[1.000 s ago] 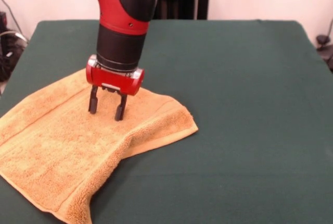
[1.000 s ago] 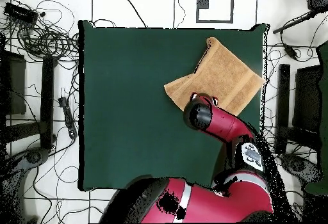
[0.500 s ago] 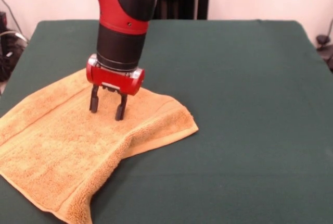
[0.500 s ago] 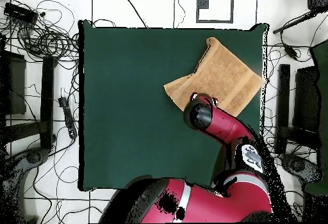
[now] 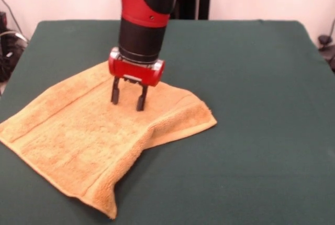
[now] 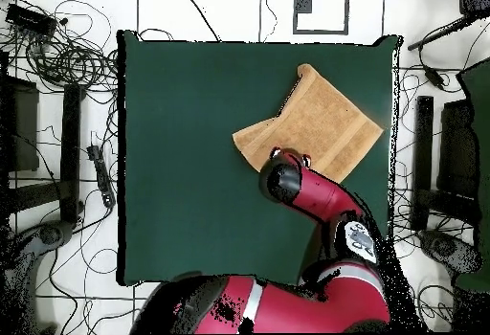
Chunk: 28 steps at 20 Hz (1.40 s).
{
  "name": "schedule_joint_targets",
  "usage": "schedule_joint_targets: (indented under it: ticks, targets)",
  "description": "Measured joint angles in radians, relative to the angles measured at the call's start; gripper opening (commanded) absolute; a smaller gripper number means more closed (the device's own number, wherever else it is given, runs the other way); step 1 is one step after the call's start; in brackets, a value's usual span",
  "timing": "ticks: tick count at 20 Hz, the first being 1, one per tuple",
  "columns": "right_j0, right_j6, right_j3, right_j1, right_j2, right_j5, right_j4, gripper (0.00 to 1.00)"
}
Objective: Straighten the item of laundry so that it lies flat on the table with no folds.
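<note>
Progress: partway, by my judgement; most of the golden-orange terry-cloth towel lies spread in one layer, but one corner is doubled over, with a thick rolled ridge running from that fold toward the towel's nearest corner.
Left to do: open the folded corner and smooth the ridge so the whole cloth lies flat.
Towel place: on the green felt table, in the front view toward the table's left edge and near corner, fully on the surface.
Gripper: fingers spread apart, tips pressed down on or touching the towel near its far edge, beside the folded part; nothing pinched between them.
Count: one towel, one table, one arm, one gripper.
Other: cables on the floor around the table in the overhead view.
</note>
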Motion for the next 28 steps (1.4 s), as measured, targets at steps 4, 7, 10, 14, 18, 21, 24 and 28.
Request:
schedule_joint_targets:
  ticks: [4, 7, 10, 14, 18, 21, 24, 28]
  targets:
    - [0.013, 0.000, 0.030, -0.012, 0.000, 0.000, -0.005, 1.00]
    - [0.010, 0.000, 0.048, -0.017, 0.001, -0.001, -0.012, 1.00]
    - [0.001, 0.000, 0.066, -0.027, 0.004, -0.001, -0.013, 1.00]
    - [-0.009, 0.000, 0.097, -0.040, 0.005, -0.001, -0.020, 1.00]
    - [-0.024, 0.000, 0.133, -0.051, 0.007, -0.001, -0.023, 1.00]
    - [-0.027, 0.000, 0.169, -0.063, 0.007, -0.001, -0.023, 1.00]
    - [-0.021, 0.000, 0.194, -0.064, 0.007, -0.001, -0.023, 1.00]
    - [-0.010, 0.000, 0.212, -0.070, 0.007, -0.001, -0.023, 1.00]
